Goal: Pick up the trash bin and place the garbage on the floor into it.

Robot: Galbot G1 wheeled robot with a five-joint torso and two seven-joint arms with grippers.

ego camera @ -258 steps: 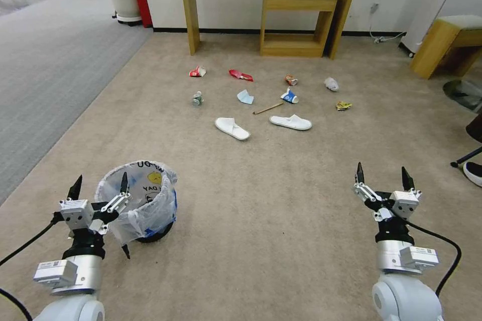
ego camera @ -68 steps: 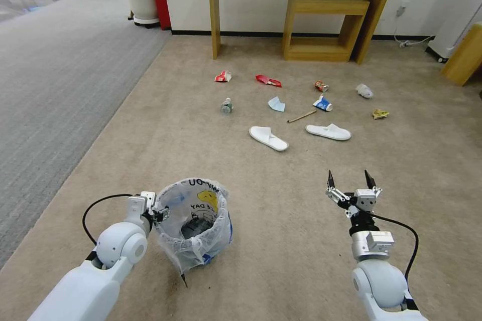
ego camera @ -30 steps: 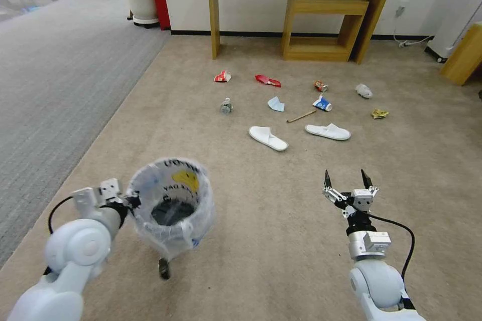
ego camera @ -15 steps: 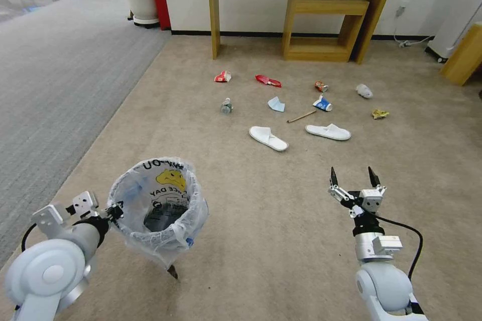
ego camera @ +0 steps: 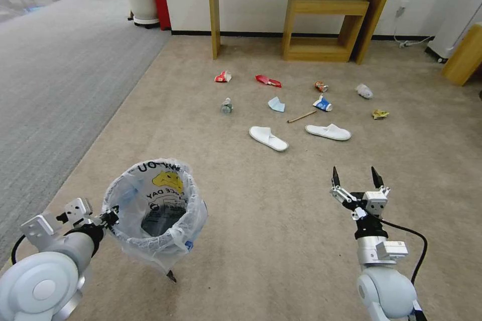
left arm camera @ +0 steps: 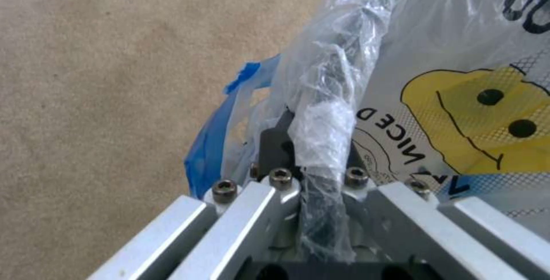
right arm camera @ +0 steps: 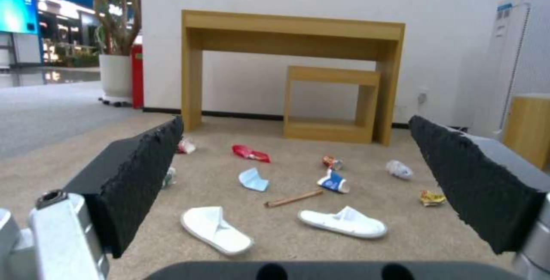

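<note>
The small round dark trash bin (ego camera: 155,213), lined with a translucent white plastic bag printed with a yellow smiley, hangs tilted above the beige short-pile carpet floor (ego camera: 261,241) at the robot's near left. The left gripper (ego camera: 108,217) is clamped on its bag-wrapped rim. The right gripper (ego camera: 354,179) hovers at the near right, fingers spread wide and holding nothing. Farther ahead the garbage lies scattered: two white slippers (ego camera: 268,138), a wooden stick (ego camera: 301,117), a blue mask (ego camera: 276,105), a red wrapper (ego camera: 267,81) and crushed cups.
</note>
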